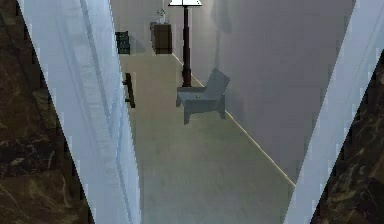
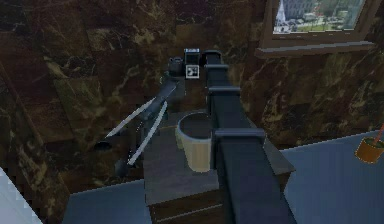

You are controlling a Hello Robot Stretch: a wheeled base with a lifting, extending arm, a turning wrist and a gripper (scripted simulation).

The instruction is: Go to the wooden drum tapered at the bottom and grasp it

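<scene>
A pale tan drum-shaped vessel (image 2: 196, 146) with a dark top, narrower at the bottom, stands on a small dark wooden table (image 2: 172, 186) in the arm side view. The arm's dark bar (image 2: 240, 160) crosses just right of it and hides its right edge. The gripper (image 2: 114, 155) has its dark body up by the two white marker squares (image 2: 197, 66). Its thin fingers (image 2: 135, 118) slant down to the left of the drum. Behind the fingertips there is only dark marbled wall, so the gripper holds nothing.
The forward view looks through a white-framed doorway (image 1: 85, 110) into a pale room holding a grey armchair (image 1: 203, 95), a floor lamp (image 1: 186, 45) and a small dark cabinet (image 1: 160, 36). In the arm side view there is a window (image 2: 318, 20) and an orange object (image 2: 372, 148).
</scene>
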